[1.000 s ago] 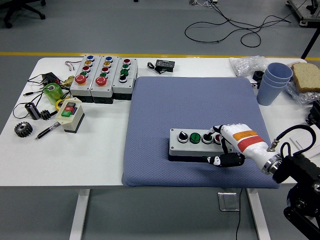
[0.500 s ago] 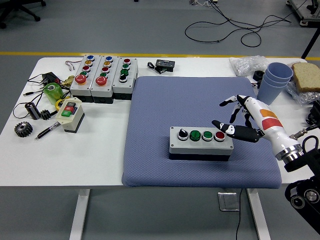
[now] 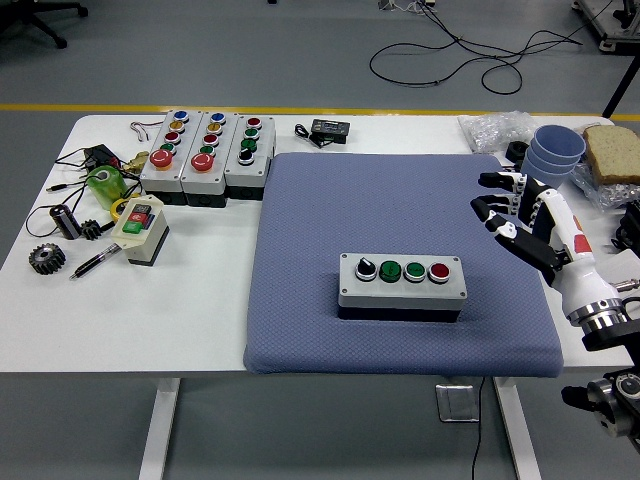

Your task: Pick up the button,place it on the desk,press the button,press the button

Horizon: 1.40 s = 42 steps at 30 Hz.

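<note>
The button box [image 3: 402, 288] lies long-axis three-to-nine on the pad, at eight o'clock from the empty, spread-fingered right hand [image 3: 520, 215].

The blue mat [image 3: 390, 210] lies bare all around the button box [image 3: 402, 285], giving open approach from every side. The right hand [image 3: 525, 220] hangs at the mat's right edge, just beside the stacked blue cups [image 3: 548, 165]. Three control boxes [image 3: 205, 155] crowd the bench's [image 3: 200, 310] far left.
</note>
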{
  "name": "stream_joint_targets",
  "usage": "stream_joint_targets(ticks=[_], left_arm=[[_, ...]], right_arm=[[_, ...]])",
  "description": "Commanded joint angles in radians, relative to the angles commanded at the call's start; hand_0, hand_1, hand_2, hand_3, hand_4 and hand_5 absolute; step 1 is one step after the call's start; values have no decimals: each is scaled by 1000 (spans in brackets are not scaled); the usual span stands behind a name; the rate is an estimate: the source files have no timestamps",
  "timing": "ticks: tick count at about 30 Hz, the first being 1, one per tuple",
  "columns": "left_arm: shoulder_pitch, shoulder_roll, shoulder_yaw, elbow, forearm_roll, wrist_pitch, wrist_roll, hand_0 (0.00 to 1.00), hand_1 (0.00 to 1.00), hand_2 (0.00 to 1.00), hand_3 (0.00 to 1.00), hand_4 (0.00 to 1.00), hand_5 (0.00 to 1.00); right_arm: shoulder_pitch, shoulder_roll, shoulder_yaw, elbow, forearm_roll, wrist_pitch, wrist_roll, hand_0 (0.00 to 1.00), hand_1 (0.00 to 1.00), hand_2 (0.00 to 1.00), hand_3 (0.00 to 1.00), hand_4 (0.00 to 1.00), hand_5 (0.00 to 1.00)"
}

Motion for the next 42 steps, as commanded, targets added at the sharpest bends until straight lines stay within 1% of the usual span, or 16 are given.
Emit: stream_joint_targets(ticks=[1, 12, 13, 14, 18, 20, 30, 31, 42], left_arm=[[0, 0, 0, 0, 0, 0, 0, 597, 633, 675, 546, 356, 697], [-5, 0, 6, 0, -12, 1, -2, 596, 634, 675, 546, 358, 703], [-5, 0, 6, 0, -11, 1, -2, 596, 635, 675, 546, 356, 701], [-6, 0, 8, 0, -13, 1, -3, 596, 635, 675, 546, 356, 701], [-7, 0, 7, 0, -14, 2, -3, 596, 635, 675, 546, 356, 701], [-7, 0, 8, 0, -15, 2, -3, 597, 635, 675, 547, 353, 698], [-5, 0, 15, 0, -25, 0, -4, 597, 635, 675, 547, 353, 697], [-5, 0, 16, 0, -26, 0, -4, 598, 635, 675, 548, 351, 690], [-6, 0, 8, 0, -18, 1, -5, 597, 635, 674, 547, 352, 692]], right_arm=[[-2, 3, 2, -3, 39, -1, 1, 709, 658, 714, 683, 810, 383], [-11, 29, 16, -29, 506, -11, -35, 710, 658, 709, 672, 799, 373], [-11, 29, 16, -30, 537, -10, -37, 701, 652, 684, 650, 794, 366], [-12, 30, 18, -32, 564, -8, -43, 701, 652, 684, 650, 794, 366], [-14, 32, 18, -38, 576, 10, -60, 701, 652, 684, 650, 794, 366], [-14, 32, 18, -40, 574, 14, -61, 687, 638, 668, 632, 780, 349], [-13, 32, 27, -46, 565, 15, -59, 687, 637, 668, 632, 778, 348], [-13, 32, 28, -46, 564, 14, -59, 683, 634, 669, 628, 755, 326], [-11, 31, 31, -49, 561, 12, -59, 680, 634, 668, 625, 743, 317]])
